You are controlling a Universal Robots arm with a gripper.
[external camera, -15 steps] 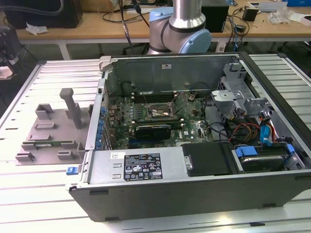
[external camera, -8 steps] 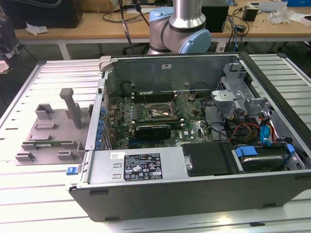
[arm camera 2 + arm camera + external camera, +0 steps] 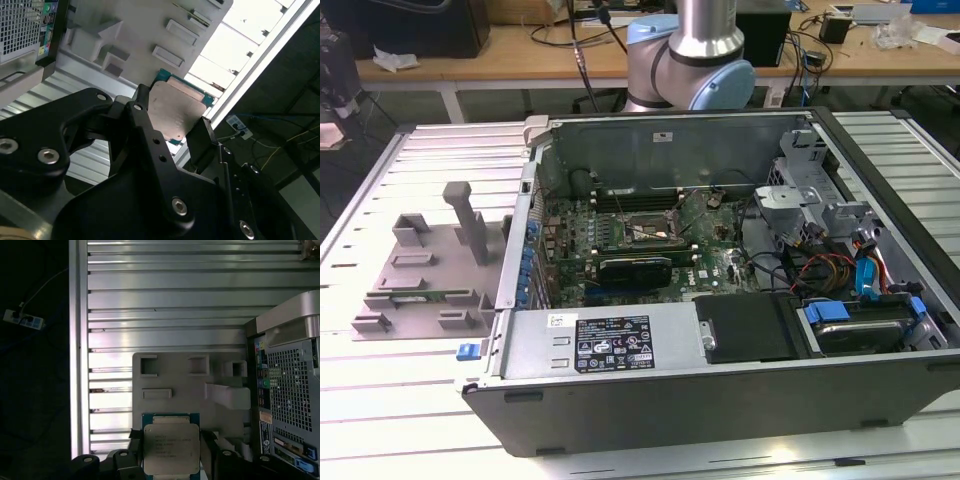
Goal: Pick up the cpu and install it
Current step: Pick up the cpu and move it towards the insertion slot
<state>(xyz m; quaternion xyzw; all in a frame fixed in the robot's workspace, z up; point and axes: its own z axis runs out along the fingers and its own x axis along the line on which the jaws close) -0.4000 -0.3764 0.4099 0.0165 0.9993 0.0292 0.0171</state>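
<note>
In both wrist views my gripper (image 3: 172, 120) (image 3: 171, 452) is shut on the cpu (image 3: 175, 107) (image 3: 171, 447), a flat square chip with a silver top and a green rim. One black finger (image 3: 141, 107) presses one edge of the chip and the other finger (image 3: 202, 137) presses the opposite edge. The chip hangs in the air above the grey plastic tray (image 3: 185, 375) (image 3: 145, 30) on the slatted metal table. In the exterior view the open computer case (image 3: 720, 400) lies on its side with the empty processor socket (image 3: 645, 230) on its green board.
A black graphics card (image 3: 635, 268) sits just in front of the socket. The grey tray (image 3: 420, 290) lies at the exterior view's left of the case, with upright blocks on it. The case's rear panel (image 3: 285, 390) stands beside the tray. The table's edge rail (image 3: 80, 340) borders dark floor with a power strip (image 3: 22, 319).
</note>
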